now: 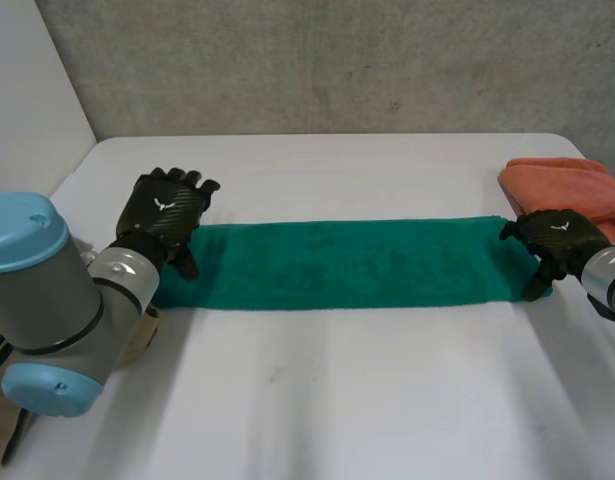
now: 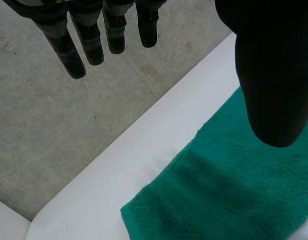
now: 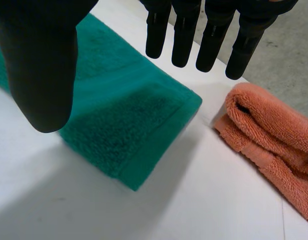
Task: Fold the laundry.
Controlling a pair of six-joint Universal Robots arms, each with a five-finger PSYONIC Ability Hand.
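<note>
Green terry towel (image 1: pixel 347 265), folded into a long strip, is lying left to right across the white bench (image 1: pixel 337 400). The left hand (image 1: pixel 165 212) is hovering at its left end and the right hand (image 1: pixel 555 238) is hiding its right end, both with fingers (image 3: pixel 184 42) straight and spread, gripping nothing. A folded orange towel (image 1: pixel 572 185) is lying far right, partly cut off.

White table (image 1: pixel 337 400), long green towel (image 1: pixel 347 265) across it, folded orange towel (image 1: pixel 572 185) beside its right end
</note>
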